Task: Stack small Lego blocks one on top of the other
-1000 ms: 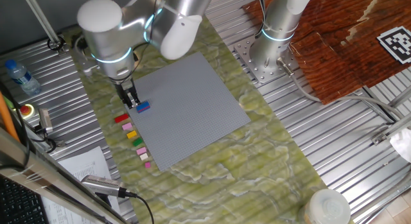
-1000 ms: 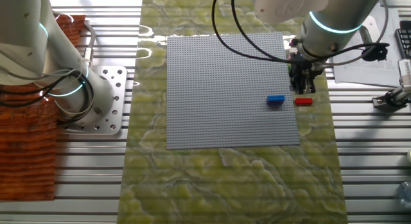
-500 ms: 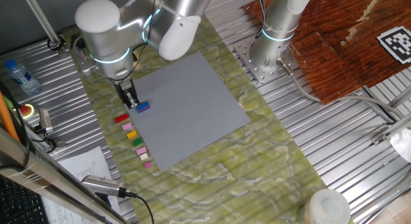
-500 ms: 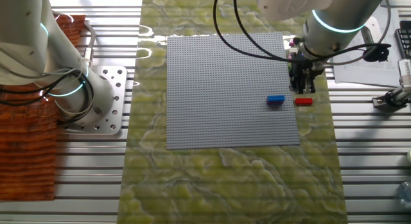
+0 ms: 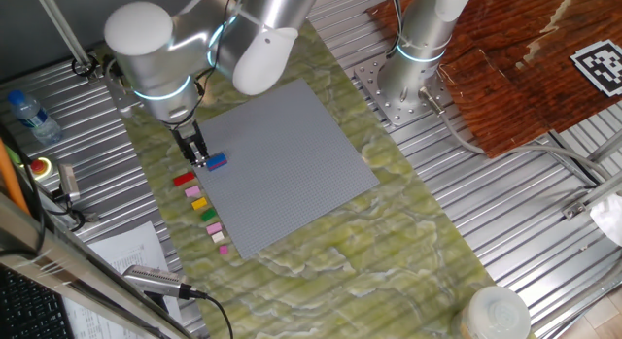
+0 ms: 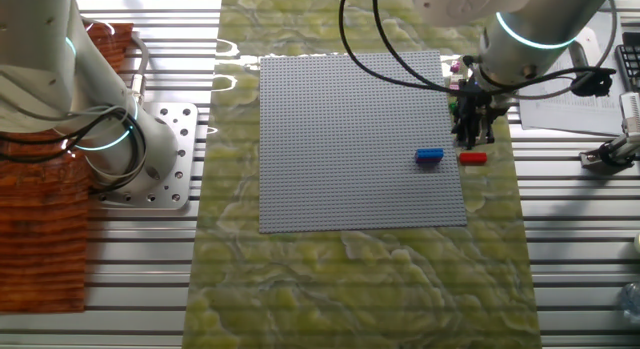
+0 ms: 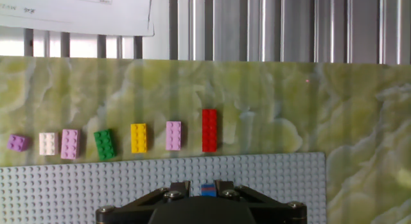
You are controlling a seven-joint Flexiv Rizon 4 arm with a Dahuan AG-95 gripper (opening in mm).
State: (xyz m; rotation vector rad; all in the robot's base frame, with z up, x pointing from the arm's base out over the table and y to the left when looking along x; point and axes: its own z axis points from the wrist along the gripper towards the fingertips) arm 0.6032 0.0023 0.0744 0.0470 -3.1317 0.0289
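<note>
The claw [image 5: 197, 156] hangs low at the edge of the grey baseplate [image 5: 282, 164], just beside the blue block [image 5: 217, 161], which sits on the baseplate near that edge; whether its fingers are released or clenched I cannot tell. In the hand view a sliver of blue shows between the fingertips. The red block [image 7: 209, 129] lies off the baseplate on the green-marbled counter [image 7: 359, 121], heading a row of pink [image 7: 173, 135], yellow [image 7: 139, 137], green [image 7: 105, 144] and further pale bricks. Nearby stand a second arm's base [image 5: 403, 82], papers [image 7: 77, 9] and a water bottle [image 5: 29, 116].
</note>
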